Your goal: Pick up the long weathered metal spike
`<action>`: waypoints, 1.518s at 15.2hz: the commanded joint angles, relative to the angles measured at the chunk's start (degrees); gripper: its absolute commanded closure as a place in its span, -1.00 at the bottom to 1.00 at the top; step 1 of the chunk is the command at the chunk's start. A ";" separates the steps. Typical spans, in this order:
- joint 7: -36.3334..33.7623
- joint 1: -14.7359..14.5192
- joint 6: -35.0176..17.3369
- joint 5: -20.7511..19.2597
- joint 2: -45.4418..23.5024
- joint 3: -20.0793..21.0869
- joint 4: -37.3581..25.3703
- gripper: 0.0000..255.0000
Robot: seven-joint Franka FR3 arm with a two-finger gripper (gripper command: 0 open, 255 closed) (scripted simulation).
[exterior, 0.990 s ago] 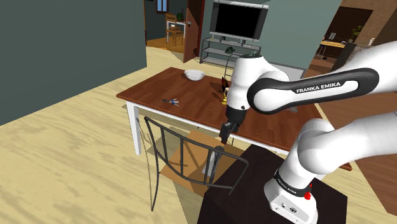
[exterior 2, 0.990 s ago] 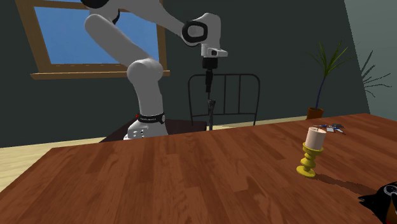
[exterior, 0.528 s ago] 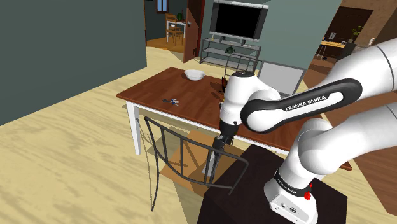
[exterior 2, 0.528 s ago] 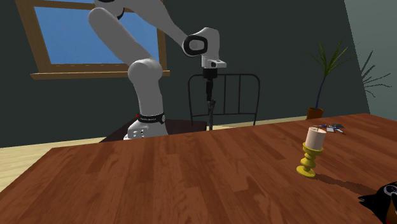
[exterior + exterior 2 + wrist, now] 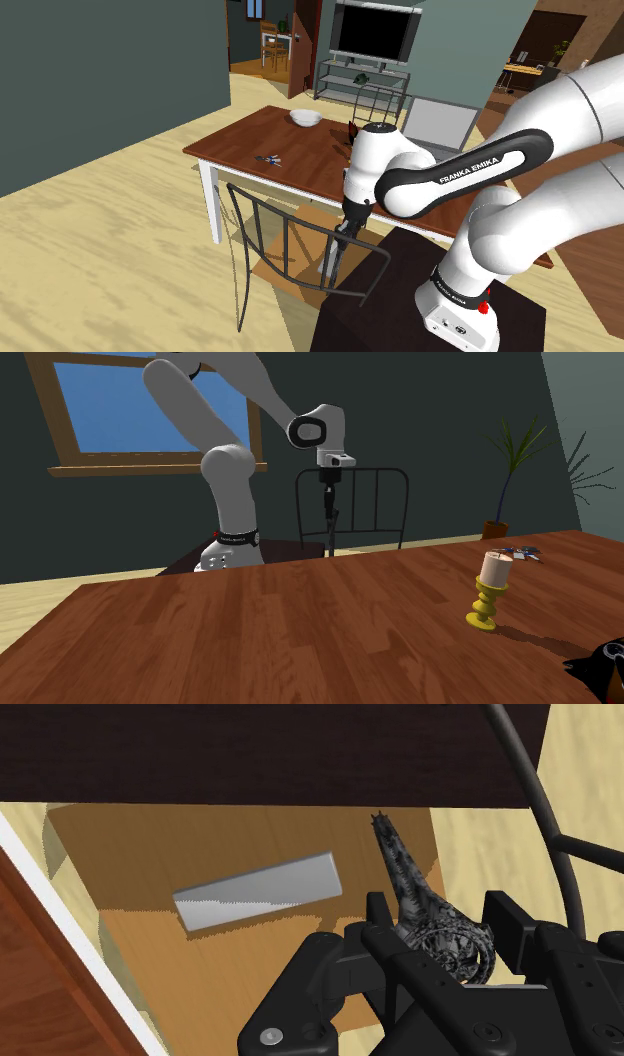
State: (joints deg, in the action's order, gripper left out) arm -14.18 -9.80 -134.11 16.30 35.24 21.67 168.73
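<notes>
The spike is a long, mottled dark grey piece with a round ringed head. It points straight away from my gripper, toward the edge of the dark stand. Its head sits between my two black fingers, which stand apart on either side without clearly pressing it. In the second exterior view the spike hangs upright just under the gripper, in front of the chair back. In the shoulder view the gripper is low between the table and the stand.
A black wire-back chair with a wooden seat stands right below, with a grey flat slab on it. The brown table has a white frame edge. It carries a yellow candle holder and a white bowl.
The arm has lowered the gripper over the last second, closing down around the spike's head. The spike itself has stayed where it was.
</notes>
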 commanded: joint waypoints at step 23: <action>-0.08 0.36 16.33 -2.50 9.26 -3.14 -7.10 1.00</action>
State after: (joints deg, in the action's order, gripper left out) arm -14.26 -9.48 -118.25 13.90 44.33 18.64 161.92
